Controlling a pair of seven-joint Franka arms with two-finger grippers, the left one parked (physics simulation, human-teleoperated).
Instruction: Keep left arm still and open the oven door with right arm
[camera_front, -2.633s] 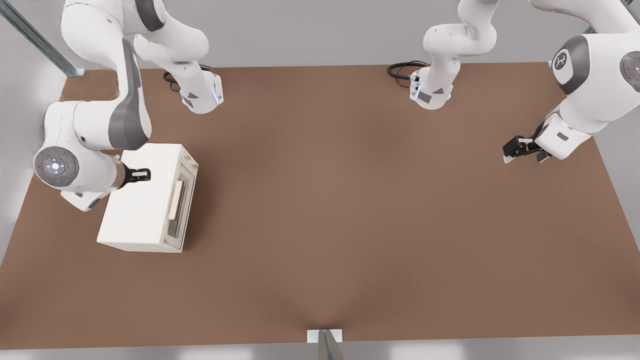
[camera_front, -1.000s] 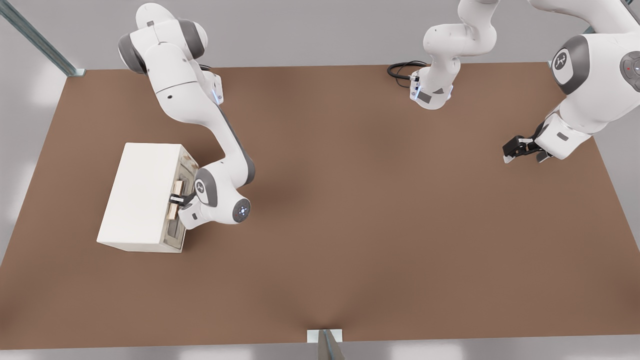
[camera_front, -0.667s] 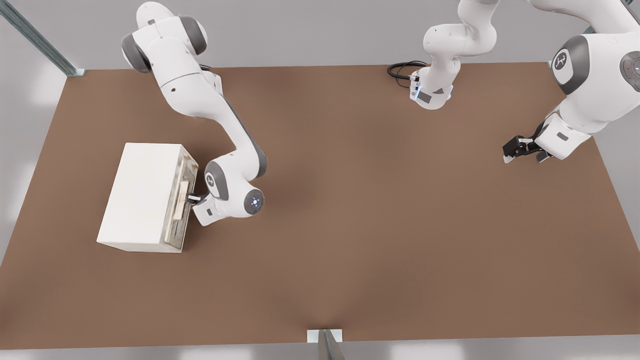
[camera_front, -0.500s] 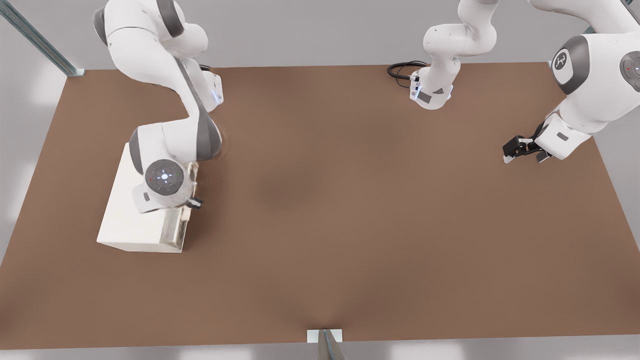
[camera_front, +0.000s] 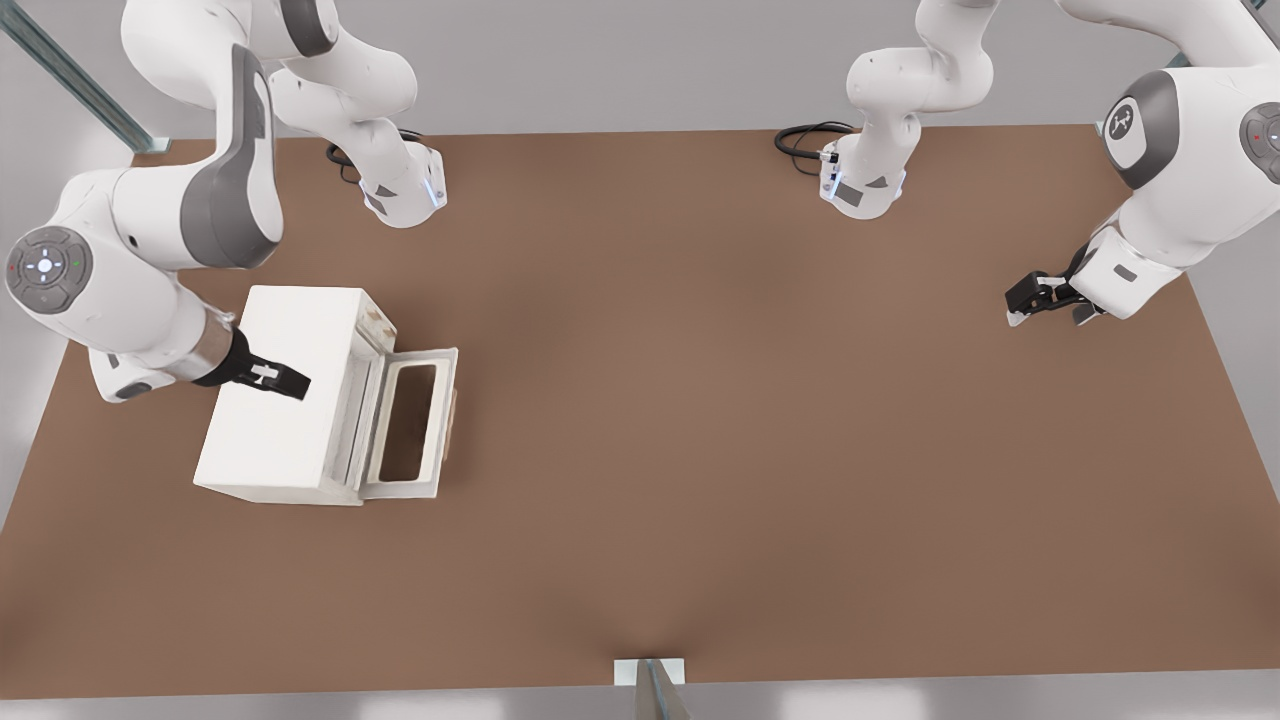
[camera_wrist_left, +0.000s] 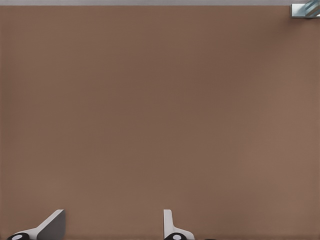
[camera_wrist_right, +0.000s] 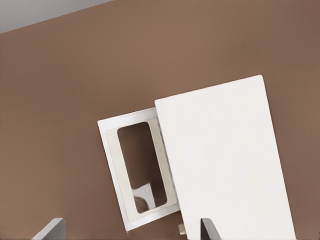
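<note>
The cream oven stands on the brown table at the front view's left. Its oven door is swung fully down and lies flat on the table, pointing toward the front view's right, with the table showing through its window. My gripper hangs above the oven's plain top, apart from the door, open and holding nothing. In the right wrist view the oven's top and the lowered door lie below my gripper, whose fingers stand wide apart.
The brown table stretches toward the front view's right. The parked arm's gripper hovers near the table's right edge. A black cable coils by that arm's base at the far edge.
The oven door has dropped from nearly closed to lying flat open. My arm let go of the door's front and swung back toward the front view's left, above the oven top.
</note>
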